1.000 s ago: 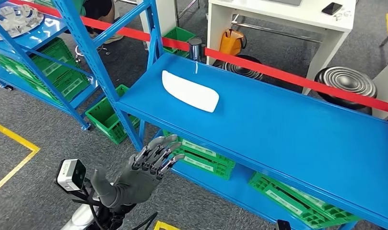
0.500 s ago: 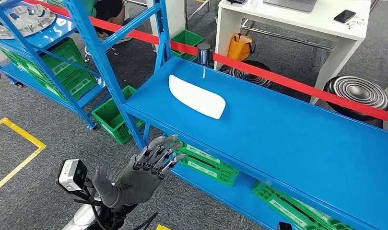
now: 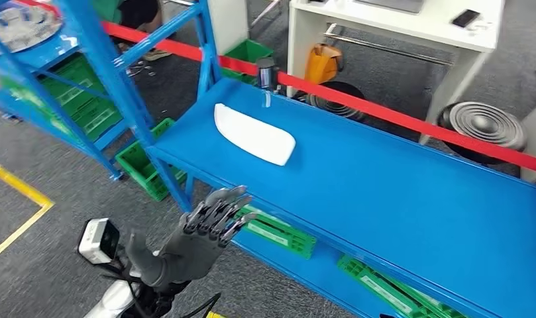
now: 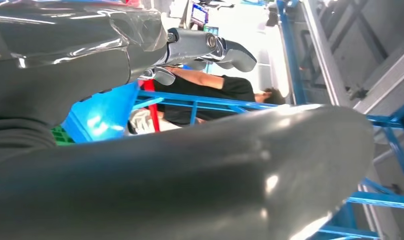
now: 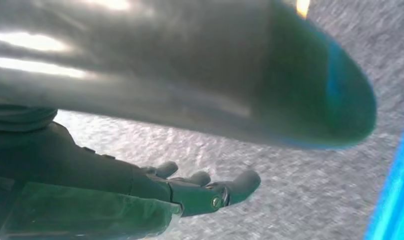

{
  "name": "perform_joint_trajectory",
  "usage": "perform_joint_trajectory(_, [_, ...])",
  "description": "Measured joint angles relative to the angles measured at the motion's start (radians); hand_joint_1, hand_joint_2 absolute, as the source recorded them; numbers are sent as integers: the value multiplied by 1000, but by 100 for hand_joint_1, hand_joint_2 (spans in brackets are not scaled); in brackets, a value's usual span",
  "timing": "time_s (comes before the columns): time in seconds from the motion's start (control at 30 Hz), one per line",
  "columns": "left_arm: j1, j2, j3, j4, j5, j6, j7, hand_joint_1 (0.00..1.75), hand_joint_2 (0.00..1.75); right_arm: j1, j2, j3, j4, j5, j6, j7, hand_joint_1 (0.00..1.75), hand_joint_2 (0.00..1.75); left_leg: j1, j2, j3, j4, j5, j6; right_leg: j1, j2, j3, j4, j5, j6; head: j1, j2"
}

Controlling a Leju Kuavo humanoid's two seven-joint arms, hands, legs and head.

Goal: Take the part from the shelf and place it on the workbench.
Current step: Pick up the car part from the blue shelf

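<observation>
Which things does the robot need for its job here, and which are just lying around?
For the job:
white part, lying on the blue shelf
left hand, open, short of the shelf edge

Just lying about:
green crates under the shelf
red tape behind it
black phone on the white table
orange bag

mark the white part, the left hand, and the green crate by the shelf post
white part point(image 3: 254, 134): head view, middle of its top face, lying on the blue shelf.
left hand point(image 3: 197, 240): head view, back of the hand, fingers spread, holding nothing.
green crate point(image 3: 148, 162): head view, its rim, on the floor.
</observation>
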Motion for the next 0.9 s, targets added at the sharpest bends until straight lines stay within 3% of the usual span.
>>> perform_joint_trajectory(0.07, [-4, -1, -1, 1, 4, -5, -4, 0, 0, 3, 3, 10, 4, 8, 31, 48, 0, 0, -10, -2, 21, -30, -4, 4, -6, -8, 1, 16, 11, 16, -1, 0])
perform_joint_trajectory(0.13, [-6, -3, -2, 3, 6, -8, -7, 0, 0, 6, 6, 21, 8, 14, 61, 89, 0, 0, -8, -6, 53, -55, -1, 13, -8, -10, -5, 52, 5, 23, -3, 0])
perform_joint_trajectory(0.2, [-11, -9, -3, 5, 7, -10, -9, 0, 0, 8, 2, 33, 11, 18, 91, 123, 0, 0, 1, -5, 71, -64, 9, 19, -10, -4, -40, 129, -46, 11, -2, 0])
perform_joint_trajectory(0.27, [-13, -13, -5, 10, 8, -10, -10, 0, 0, 11, -6, 43, 15, 20, 123, 157, 0, 0, 11, -5, 70, -63, 15, 14, -17, 0, -101, 236, -98, 11, -2, 0])
perform_joint_trajectory(0.3, [-12, -15, -6, 14, 8, -10, -11, 0, 0, 15, -10, 47, 17, 20, 137, 170, 0, 0, 18, -7, 70, -62, 14, 7, -24, 0, -119, 262, -105, 24, -2, 0])
perform_joint_trajectory(0.33, [-12, -15, -7, 17, 9, -10, -11, 0, 0, 19, -14, 51, 18, 20, 148, 180, 0, 0, 26, -10, 69, -60, 12, -2, -32, 0, -120, 253, -94, 45, -2, 0])
perform_joint_trajectory(0.4, [-12, -15, -9, 21, 11, -11, -13, 0, 0, 26, -18, 59, 18, 19, 163, 190, 0, 0, 46, -14, 69, -44, -1, -30, -53, -1, -77, 139, -35, 94, -1, 0])
perform_joint_trajectory(0.43, [-12, -15, -10, 23, 11, -12, -13, 0, 0, 28, -16, 62, 18, 18, 168, 193, 0, 0, 52, -13, 66, -30, -11, -46, -58, 1, -58, 86, -17, 106, 2, 0])
perform_joint_trajectory(0.47, [-13, -15, -11, 25, 11, -13, -13, 0, 0, 28, -16, 65, 18, 16, 172, 195, 0, 0, 55, -13, 58, -14, -21, -61, -60, 3, -46, 54, -10, 100, 4, 0])
perform_joint_trajectory(0.5, [-13, -15, -12, 26, 11, -13, -13, 0, 0, 28, -15, 67, 19, 14, 174, 198, 0, 0, 56, -12, 50, 1, -32, -73, -59, 6, -45, 46, -11, 86, 3, 0])
perform_joint_trajectory(0.57, [-13, -15, -13, 27, 11, -14, -12, 0, 0, 30, -15, 70, 19, 12, 175, 200, 0, 0, 59, -11, 42, 16, -43, -84, -56, 8, -49, 60, -16, 47, -2, 0])
perform_joint_trajectory(0.63, [-14, -14, -13, 26, 13, -15, -11, 0, 0, 34, -14, 71, 19, 11, 175, 202, 0, 0, 65, -10, 39, 32, -53, -91, -55, 10, -46, 60, -14, 35, -6, 0])
perform_joint_trajectory(0.67, [-15, -14, -12, 26, 14, -16, -10, 0, 0, 35, -14, 71, 19, 10, 176, 202, 0, 0, 67, -9, 21, 62, -66, -96, -54, 11, -43, 60, -17, 31, -7, 0])
perform_joint_trajectory(0.73, [-15, -14, -12, 25, 19, -20, -8, 0, 0, 35, -13, 73, 19, 6, 178, 202, 0, 0, 68, -7, -52, 183, -111, -104, -49, 14, -38, 58, -31, 20, -9, 0])
perform_joint_trajectory(0.8, [-14, -13, -12, 25, 25, -24, -3, 0, 0, 38, -12, 75, 18, 0, 184, 204, 0, 0, 67, -7, -129, 299, -140, -103, -40, 13, -30, 59, -37, 12, -10, 0])
perform_joint_trajectory(0.83, [-13, -12, -13, 25, 28, -24, 1, 0, 0, 39, -10, 76, 18, -4, 186, 207, 0, 0, 65, -7, -144, 310, -131, -97, -34, 12, -23, 59, -38, 11, -10, 0])
perform_joint_trajectory(0.9, [-14, -10, -13, 25, 32, -23, 10, 0, 0, 40, -5, 80, 17, -9, 189, 211, 0, 0, 52, -8, -117, 216, -60, -68, -22, 14, -8, 57, -41, 10, -10, 0])
